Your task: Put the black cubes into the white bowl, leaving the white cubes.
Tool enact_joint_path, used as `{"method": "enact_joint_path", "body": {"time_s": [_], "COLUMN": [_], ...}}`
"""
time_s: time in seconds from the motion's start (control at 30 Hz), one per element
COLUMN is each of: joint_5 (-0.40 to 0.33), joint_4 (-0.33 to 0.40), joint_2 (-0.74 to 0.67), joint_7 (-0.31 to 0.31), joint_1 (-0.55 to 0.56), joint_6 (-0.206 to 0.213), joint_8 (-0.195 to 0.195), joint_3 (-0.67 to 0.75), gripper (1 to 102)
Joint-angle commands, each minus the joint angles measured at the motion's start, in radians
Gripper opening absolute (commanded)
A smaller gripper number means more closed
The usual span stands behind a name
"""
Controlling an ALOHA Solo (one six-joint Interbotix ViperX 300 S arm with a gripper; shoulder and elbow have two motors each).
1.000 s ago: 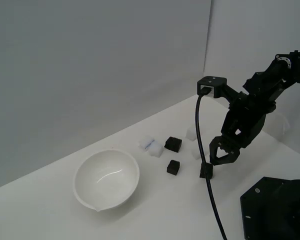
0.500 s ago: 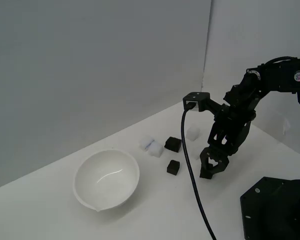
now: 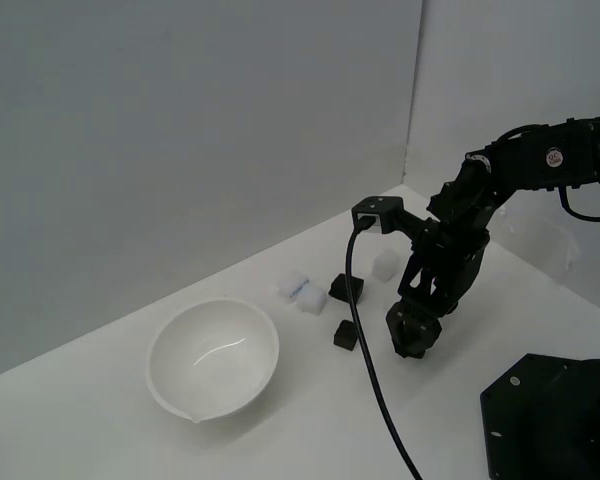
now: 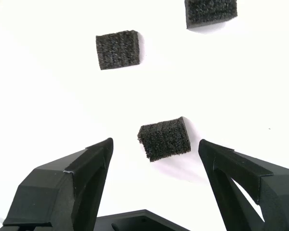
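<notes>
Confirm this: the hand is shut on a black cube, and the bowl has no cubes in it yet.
Not quite. The hand is open: the wrist view shows its fingers apart on either side of a black cube, with gaps on both sides, touching neither. The rest holds: the bowl has no cubes in it in the exterior view.

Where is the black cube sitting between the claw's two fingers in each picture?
Exterior view: the black cube is hidden behind the lowered claw, at the exterior view's right of the white bowl.
Wrist view: the black cube lies mid-picture on the table, between the open fingers, touching neither.
Shared landmark: the next black cube.
</notes>
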State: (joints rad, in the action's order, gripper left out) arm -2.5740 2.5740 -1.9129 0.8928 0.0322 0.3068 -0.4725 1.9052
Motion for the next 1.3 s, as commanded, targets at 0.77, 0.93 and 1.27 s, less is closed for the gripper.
{"method": "enact_joint_path", "body": {"time_s": [0.77, 0.93, 1.27], "joint_5": [0.018, 0.020, 0.031], "joint_4": [-0.018, -0.018, -0.028], "joint_2": [0.077, 0.077, 0.018], "joint_7": [-0.031, -0.017, 0.026], "joint_1": [0.038, 0.038, 0.038], "joint_6": [0.025, 0.023, 0.023], "joint_8": [-0.014, -0.014, -0.014], "joint_3": [-0.071, -0.071, -0.012], "gripper": [40, 15, 9]}}
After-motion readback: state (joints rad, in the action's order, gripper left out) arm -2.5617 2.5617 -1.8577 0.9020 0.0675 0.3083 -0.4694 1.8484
